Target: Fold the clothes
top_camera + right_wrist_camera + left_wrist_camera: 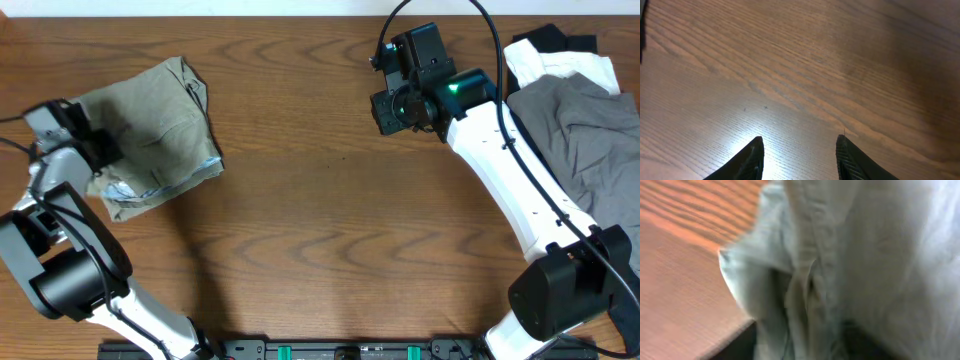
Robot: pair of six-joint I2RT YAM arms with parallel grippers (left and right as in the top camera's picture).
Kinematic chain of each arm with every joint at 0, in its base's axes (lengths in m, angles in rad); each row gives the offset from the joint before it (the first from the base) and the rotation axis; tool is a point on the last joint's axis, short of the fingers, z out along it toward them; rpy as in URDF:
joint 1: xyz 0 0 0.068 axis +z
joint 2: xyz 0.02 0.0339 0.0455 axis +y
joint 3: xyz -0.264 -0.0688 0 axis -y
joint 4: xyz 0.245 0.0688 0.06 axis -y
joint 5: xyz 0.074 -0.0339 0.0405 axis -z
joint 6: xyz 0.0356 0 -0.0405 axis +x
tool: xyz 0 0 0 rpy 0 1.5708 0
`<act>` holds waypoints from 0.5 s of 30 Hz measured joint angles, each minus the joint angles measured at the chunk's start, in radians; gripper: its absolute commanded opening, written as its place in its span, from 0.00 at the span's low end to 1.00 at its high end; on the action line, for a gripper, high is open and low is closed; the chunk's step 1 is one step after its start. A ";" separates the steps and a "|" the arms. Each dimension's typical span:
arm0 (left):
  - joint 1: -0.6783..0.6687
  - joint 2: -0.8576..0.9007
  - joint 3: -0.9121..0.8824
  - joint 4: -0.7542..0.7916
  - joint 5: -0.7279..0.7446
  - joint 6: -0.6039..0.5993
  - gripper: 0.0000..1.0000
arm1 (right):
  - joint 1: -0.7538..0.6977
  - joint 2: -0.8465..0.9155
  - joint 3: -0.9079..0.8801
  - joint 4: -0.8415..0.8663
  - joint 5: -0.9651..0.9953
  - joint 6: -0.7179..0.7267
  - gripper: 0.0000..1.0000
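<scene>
Overhead looked straight down over the whole tabletop (320, 200). Left wrist view lay close against the shorts (865, 255). Right wrist view faced tabletop just beyond the right hand (799, 139), ground also seen overhead.

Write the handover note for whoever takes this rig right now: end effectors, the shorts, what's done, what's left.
Left end effector: at the left edge of the khaki shorts, fabric filling its camera; partly open.
Right end effector: open, empty, over bare table.
Shorts: a compact bundle on the table's far left.
Done: apparently folded over at least once.
Left: probably clear the left arm and neaten the fold; white lining shows at the near edge.
</scene>
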State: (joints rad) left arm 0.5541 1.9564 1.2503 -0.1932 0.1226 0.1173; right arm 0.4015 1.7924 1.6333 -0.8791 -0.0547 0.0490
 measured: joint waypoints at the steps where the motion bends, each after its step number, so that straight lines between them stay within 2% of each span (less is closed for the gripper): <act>1: 0.001 0.000 0.030 -0.031 -0.003 0.000 0.99 | 0.000 0.000 0.000 0.000 0.000 0.000 0.45; 5: -0.012 -0.001 0.177 -0.178 -0.008 -0.006 0.98 | 0.000 0.000 0.000 -0.004 0.000 0.001 0.45; 9: -0.057 -0.015 0.276 -0.250 0.032 -0.013 0.98 | 0.000 0.000 0.000 -0.008 0.000 0.003 0.46; 15: -0.195 -0.043 0.296 -0.345 0.084 -0.031 0.98 | 0.000 0.000 0.000 -0.017 0.000 0.003 0.45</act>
State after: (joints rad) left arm 0.3588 1.9137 1.5459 -0.5385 0.2066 0.0860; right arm 0.4015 1.7924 1.6333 -0.8959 -0.0551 0.0521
